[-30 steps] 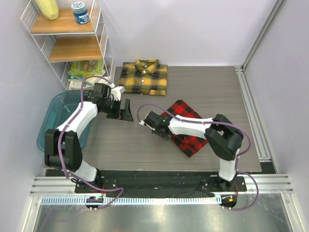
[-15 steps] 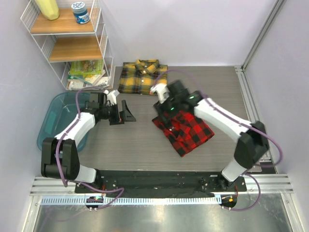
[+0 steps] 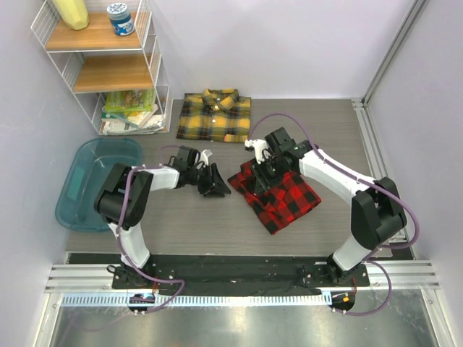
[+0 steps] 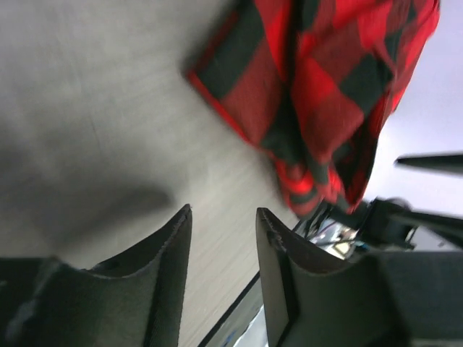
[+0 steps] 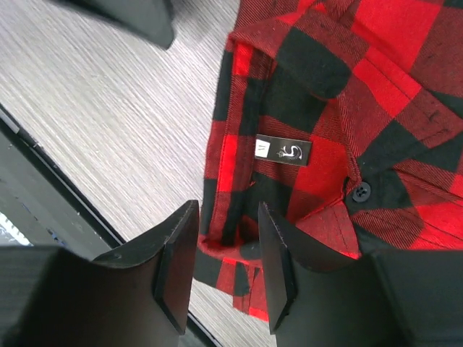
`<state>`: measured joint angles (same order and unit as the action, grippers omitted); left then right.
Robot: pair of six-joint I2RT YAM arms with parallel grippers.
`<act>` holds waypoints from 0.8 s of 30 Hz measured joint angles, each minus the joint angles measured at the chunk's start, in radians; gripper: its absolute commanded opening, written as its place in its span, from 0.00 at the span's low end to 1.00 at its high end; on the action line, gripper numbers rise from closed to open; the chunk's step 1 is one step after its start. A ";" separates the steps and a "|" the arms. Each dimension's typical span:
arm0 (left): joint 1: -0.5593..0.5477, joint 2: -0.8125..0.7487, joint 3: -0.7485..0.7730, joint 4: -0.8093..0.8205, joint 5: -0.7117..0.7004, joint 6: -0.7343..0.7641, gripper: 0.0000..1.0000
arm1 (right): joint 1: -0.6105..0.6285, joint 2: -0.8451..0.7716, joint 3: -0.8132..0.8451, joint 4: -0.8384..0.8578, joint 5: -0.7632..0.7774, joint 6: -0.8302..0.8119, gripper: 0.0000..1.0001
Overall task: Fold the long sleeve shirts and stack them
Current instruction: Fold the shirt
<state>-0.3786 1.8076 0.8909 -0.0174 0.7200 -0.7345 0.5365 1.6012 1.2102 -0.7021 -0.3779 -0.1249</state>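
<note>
The red-and-black long sleeve shirt (image 3: pixel 283 195) lies folded at the table's middle, turned at an angle. The yellow-and-black shirt (image 3: pixel 215 116) lies folded at the back, collar away from me. My right gripper (image 3: pixel 266 170) hangs over the red shirt's far left end. In the right wrist view its jaws (image 5: pixel 228 217) stand apart astride the collar edge of the red shirt (image 5: pixel 362 94), near a white label (image 5: pixel 283 150). My left gripper (image 3: pixel 217 185) sits low just left of the red shirt. In the left wrist view it (image 4: pixel 223 217) is open over bare table, and the red shirt (image 4: pixel 318 94) lies ahead.
A teal bin (image 3: pixel 94 181) sits at the left edge of the table (image 3: pixel 311 130). A white wire shelf (image 3: pixel 108 65) with a jar, a bottle and packets stands at the back left. A metal rail (image 3: pixel 376 166) runs along the right side.
The left gripper has slid right to the red shirt's edge, its jaws narrower. The right arm rose over the shirt's far left end.
</note>
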 measured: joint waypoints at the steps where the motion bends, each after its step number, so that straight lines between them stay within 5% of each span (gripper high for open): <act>1: 0.000 0.026 0.009 0.025 0.003 -0.026 0.44 | 0.000 0.008 0.000 0.001 -0.002 0.000 0.43; 9: -0.048 0.093 0.063 0.142 0.011 -0.122 0.41 | -0.189 0.018 0.008 -0.003 -0.010 -0.047 0.41; 16: -0.066 0.224 0.186 0.134 0.024 -0.075 0.24 | -0.395 0.018 -0.006 -0.030 0.020 -0.122 0.36; 18: -0.063 0.256 0.243 0.102 0.026 -0.034 0.28 | -0.390 0.026 -0.034 -0.031 0.015 -0.143 0.31; 19: -0.062 0.272 0.277 0.082 0.026 -0.010 0.40 | -0.385 0.037 -0.051 -0.031 0.005 -0.152 0.30; 24: -0.038 0.290 0.382 0.001 0.019 0.096 0.63 | -0.361 0.163 -0.127 -0.034 -0.089 -0.162 0.26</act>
<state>-0.4168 2.0975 1.2732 -0.0166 0.7387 -0.6384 0.1753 1.7638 1.0832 -0.7361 -0.4664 -0.2871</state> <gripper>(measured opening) 0.541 0.265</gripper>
